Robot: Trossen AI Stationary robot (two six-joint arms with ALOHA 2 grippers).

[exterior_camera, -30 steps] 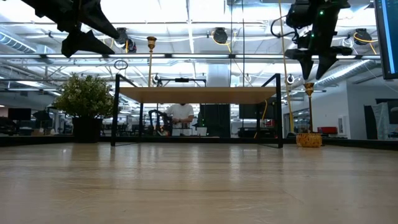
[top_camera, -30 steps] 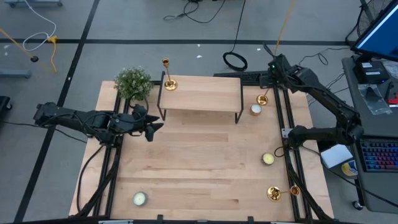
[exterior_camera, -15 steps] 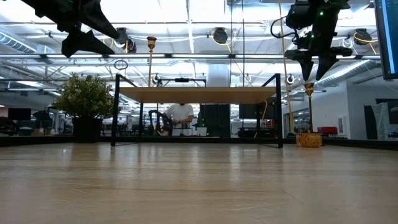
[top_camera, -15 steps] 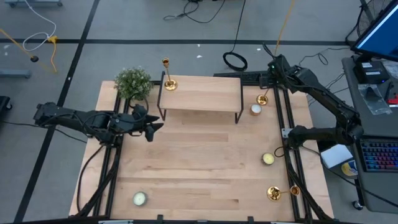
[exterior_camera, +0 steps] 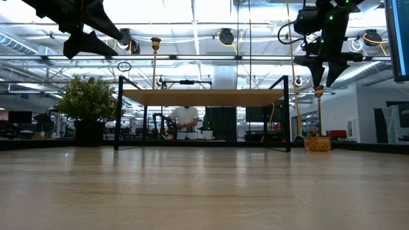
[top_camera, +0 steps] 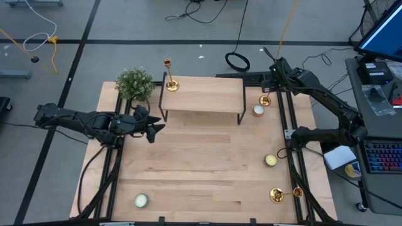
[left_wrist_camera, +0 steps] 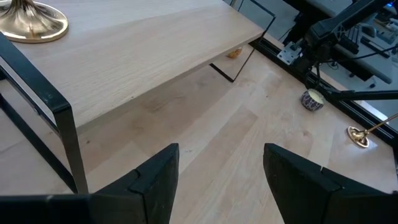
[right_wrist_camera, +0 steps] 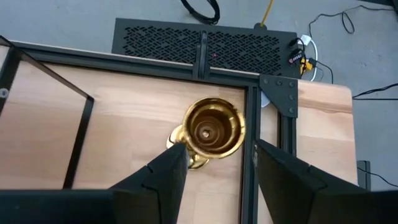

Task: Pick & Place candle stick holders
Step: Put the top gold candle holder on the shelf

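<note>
One gold candle stick holder (top_camera: 168, 80) stands upright on its round base at the far left corner of a raised wooden shelf (top_camera: 202, 94). A second (top_camera: 265, 99) stands on the table at the far right. My right gripper (top_camera: 274, 74) hovers open just above it, and in the right wrist view its cup (right_wrist_camera: 214, 129) shows between and beyond the two fingers, untouched. The third (top_camera: 281, 194) stands upright at the near right. My left gripper (top_camera: 152, 130) hangs open and empty above the table, left of the shelf.
A green plant (top_camera: 134, 83) stands at the shelf's far left. Short candles sit right of the shelf (top_camera: 258, 110), at mid right (top_camera: 270, 160) and near left (top_camera: 141, 200). Black rails run along both table sides. A person (exterior_camera: 186, 118) shows beyond the table.
</note>
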